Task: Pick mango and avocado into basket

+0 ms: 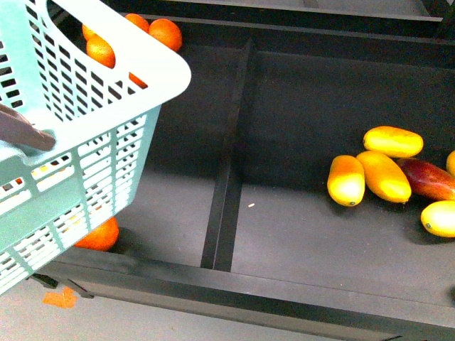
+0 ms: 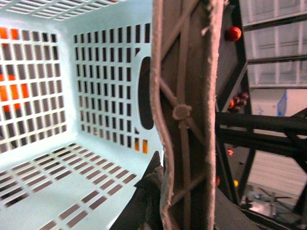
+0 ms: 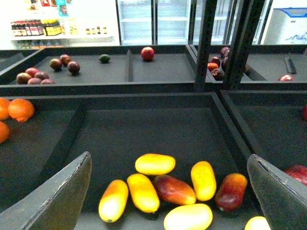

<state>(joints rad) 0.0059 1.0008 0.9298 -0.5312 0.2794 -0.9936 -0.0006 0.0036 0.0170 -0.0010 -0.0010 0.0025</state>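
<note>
The turquoise basket (image 1: pixel 92 142) hangs tilted at the left, above the left compartment. My left gripper (image 2: pixel 160 201) is shut on its brown handle (image 2: pixel 187 115); the basket's slotted inside (image 2: pixel 72 96) holds nothing. Several mangoes (image 1: pixel 384 176) lie in the right compartment, yellow-orange, some with a red blush. My right gripper (image 3: pixel 168 191) is open above them, its fingers (image 3: pixel 57 196) wide apart over the mangoes (image 3: pixel 154 164), touching none. A small dark green fruit (image 3: pixel 104 58) lies on the far shelf; it is too small to tell whether it is the avocado.
Oranges (image 1: pixel 165 32) lie behind the basket and one (image 1: pixel 99 236) below it. A black divider (image 1: pixel 227 177) splits the tray, and a raised front rim (image 1: pixel 249 295) runs along it. Dark red fruits (image 3: pixel 43 72), a red apple (image 3: pixel 147 53) and black posts (image 3: pixel 206 43) stand beyond.
</note>
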